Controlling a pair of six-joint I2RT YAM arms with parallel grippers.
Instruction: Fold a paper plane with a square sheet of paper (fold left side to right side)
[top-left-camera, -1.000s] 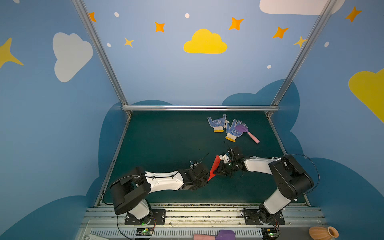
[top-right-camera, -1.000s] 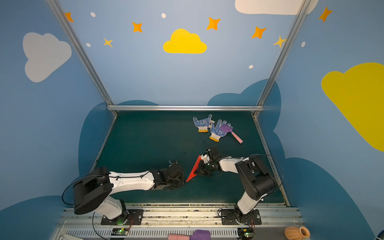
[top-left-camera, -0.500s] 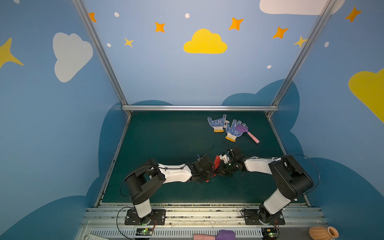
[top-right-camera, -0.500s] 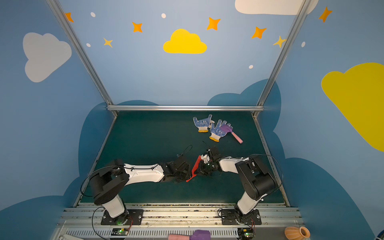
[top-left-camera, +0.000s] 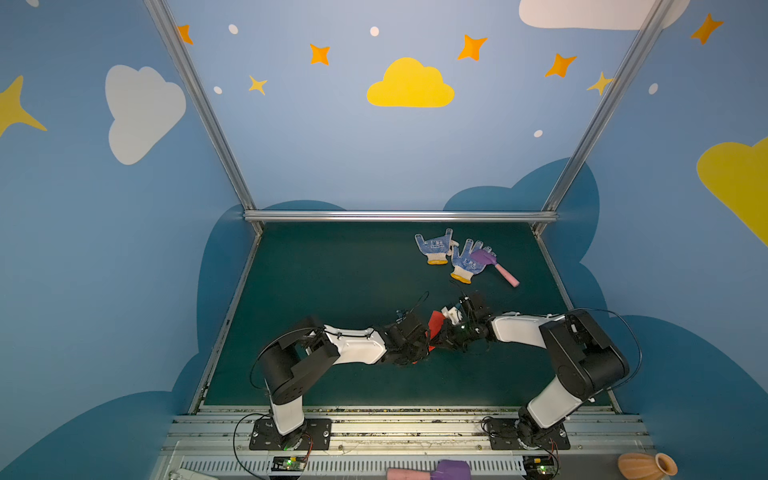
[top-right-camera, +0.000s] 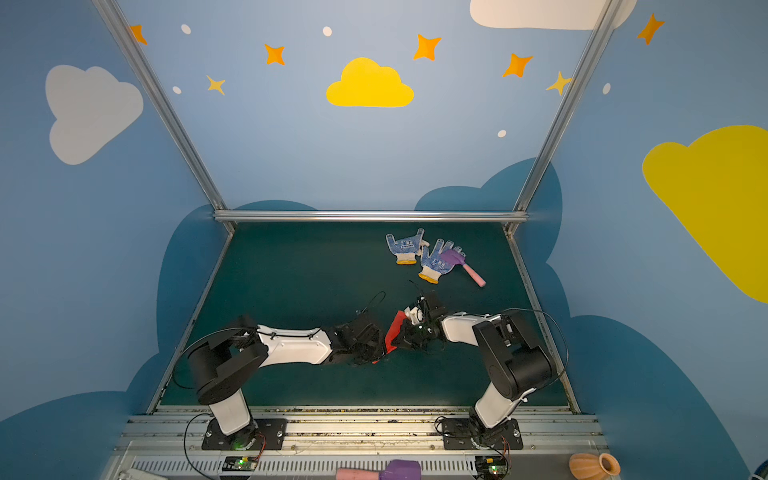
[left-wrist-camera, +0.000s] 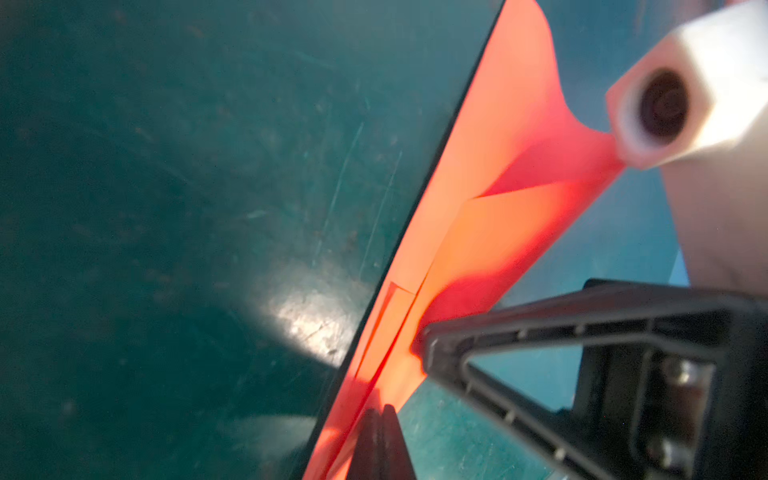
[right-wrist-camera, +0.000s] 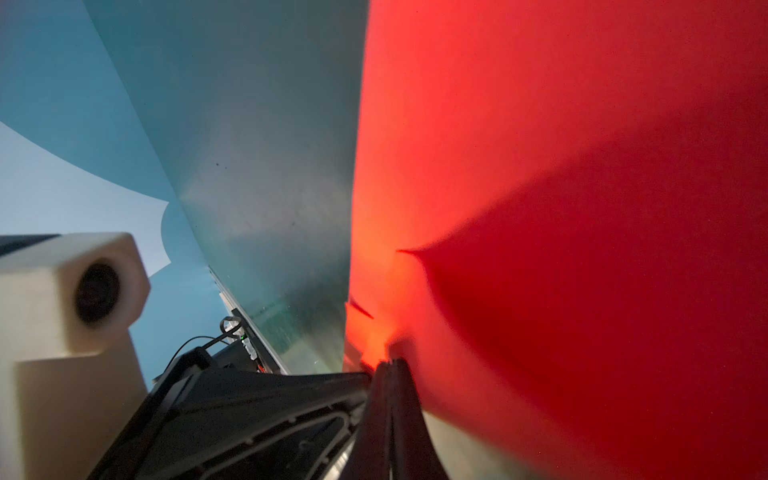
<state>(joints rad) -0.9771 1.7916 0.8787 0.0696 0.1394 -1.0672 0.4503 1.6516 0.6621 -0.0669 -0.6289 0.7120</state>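
Note:
The square sheet of paper (top-left-camera: 435, 324) (top-right-camera: 395, 332) is bright red and folded into creased, layered flaps, a slim paper plane shape. It stands up off the green mat between my two arms. My right gripper (top-left-camera: 439, 337) (right-wrist-camera: 390, 365) is shut on its lower edge, and the red paper (right-wrist-camera: 540, 166) fills most of the right wrist view. My left gripper (top-left-camera: 427, 345) (left-wrist-camera: 380, 411) is shut with its tips against the paper (left-wrist-camera: 498, 166), near a lower corner. The right finger (left-wrist-camera: 457, 332) touches the sheet just beyond those tips. Both grippers' tips are hidden in both top views.
Two blue-dotted white gloves (top-left-camera: 434, 249) (top-left-camera: 467, 264) and a purple-and-pink toy shovel (top-left-camera: 494, 266) lie at the back right of the green mat (top-left-camera: 332, 282). On the front rail are another toy shovel (top-left-camera: 432, 471) and an orange vase (top-left-camera: 646, 465).
My left arm has swung to the right, bringing its shut gripper up to the paper. The right gripper has stayed where it was, holding the paper upright.

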